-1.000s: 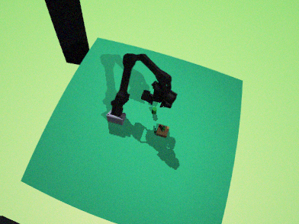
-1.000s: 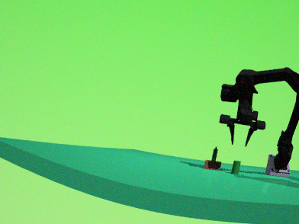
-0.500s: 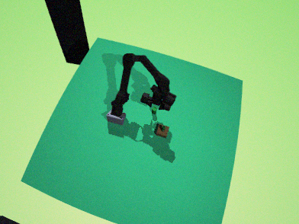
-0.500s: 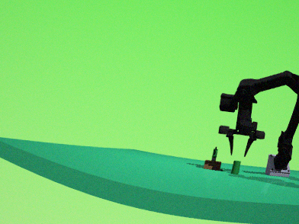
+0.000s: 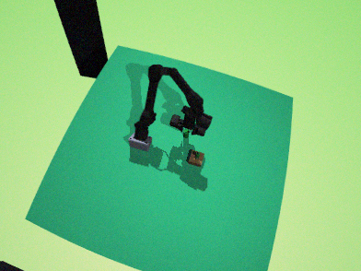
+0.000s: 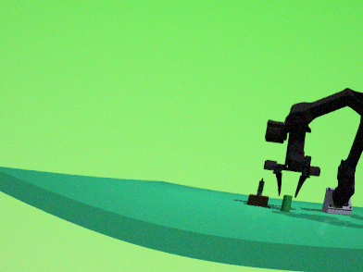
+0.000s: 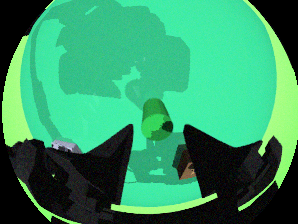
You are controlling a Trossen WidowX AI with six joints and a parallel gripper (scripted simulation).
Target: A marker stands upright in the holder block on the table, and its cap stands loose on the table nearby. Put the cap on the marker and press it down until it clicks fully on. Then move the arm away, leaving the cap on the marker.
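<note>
Seen from the exterior view, the brown holder block [image 6: 257, 200] sits on the green table [image 6: 139, 208] to the left of my gripper [image 6: 290, 186], with the dark marker [image 6: 261, 187] standing upright in it, uncapped. Just right of that, the green cap [image 6: 286, 203] stands on the table, directly below the gap between my fingers [image 6: 279, 182] and apart from them. My gripper points straight down, jaws parted about halfway, holding nothing. In the wrist view, the cap [image 7: 156, 120] lies between my fingertips.
</note>
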